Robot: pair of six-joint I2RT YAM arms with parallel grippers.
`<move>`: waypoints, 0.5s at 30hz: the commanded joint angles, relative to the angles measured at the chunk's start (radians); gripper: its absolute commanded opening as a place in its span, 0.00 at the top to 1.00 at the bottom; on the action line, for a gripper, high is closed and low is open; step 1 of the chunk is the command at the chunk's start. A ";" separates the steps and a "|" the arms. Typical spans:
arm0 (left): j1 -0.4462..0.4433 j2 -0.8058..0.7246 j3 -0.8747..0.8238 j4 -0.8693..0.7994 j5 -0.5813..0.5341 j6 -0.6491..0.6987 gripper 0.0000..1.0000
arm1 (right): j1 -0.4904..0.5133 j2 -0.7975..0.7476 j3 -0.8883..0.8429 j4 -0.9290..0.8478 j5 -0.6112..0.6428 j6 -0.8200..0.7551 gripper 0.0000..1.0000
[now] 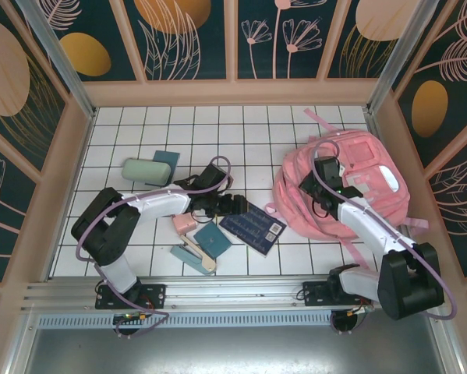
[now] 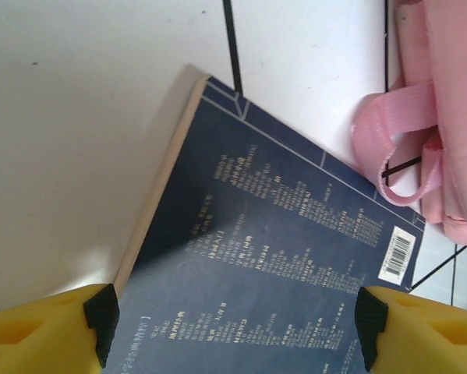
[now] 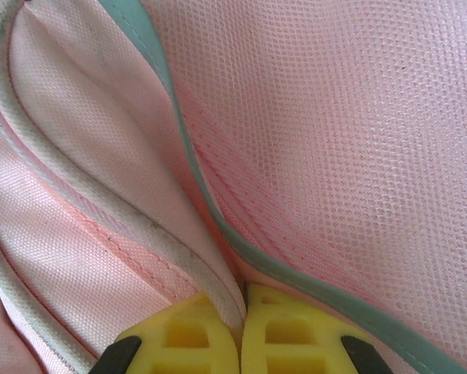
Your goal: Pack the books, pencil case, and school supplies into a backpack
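Now my open left fingers [image 2: 54, 335] are straddling the flat navy book [image 2: 272, 234], risking skidding it toward three o'clock. My closed right fingers [image 3: 202, 335] are pinching thin fabric of the backpack [image 3: 334, 156], which may be slipping free.

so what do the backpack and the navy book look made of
The backpack: woven synthetic-looking fabric, matte; a fine mesh weave and stitched piping show. The navy book: paper with a matte card-like cover; cream page edge, printed text and barcode.

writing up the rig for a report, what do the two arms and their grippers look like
The left arm and right arm have white shells with black joints and a lilac cable looped alongside. The left gripper and right gripper have yellow plastic fingers tipped with black pads.
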 commanded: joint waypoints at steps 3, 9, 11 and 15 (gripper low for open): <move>0.032 -0.049 -0.026 -0.047 -0.051 -0.028 0.18 | 0.012 0.001 -0.036 -0.033 0.023 0.062 1.00; 0.033 -0.082 -0.080 -0.010 0.021 -0.110 0.19 | 0.044 0.020 -0.039 -0.019 0.022 0.063 1.00; 0.032 -0.116 -0.079 -0.018 0.020 -0.138 0.18 | 0.048 0.026 -0.041 -0.017 0.025 0.061 1.00; 0.020 -0.181 -0.086 -0.040 0.044 -0.222 0.17 | 0.049 0.033 -0.045 -0.012 0.026 0.056 1.00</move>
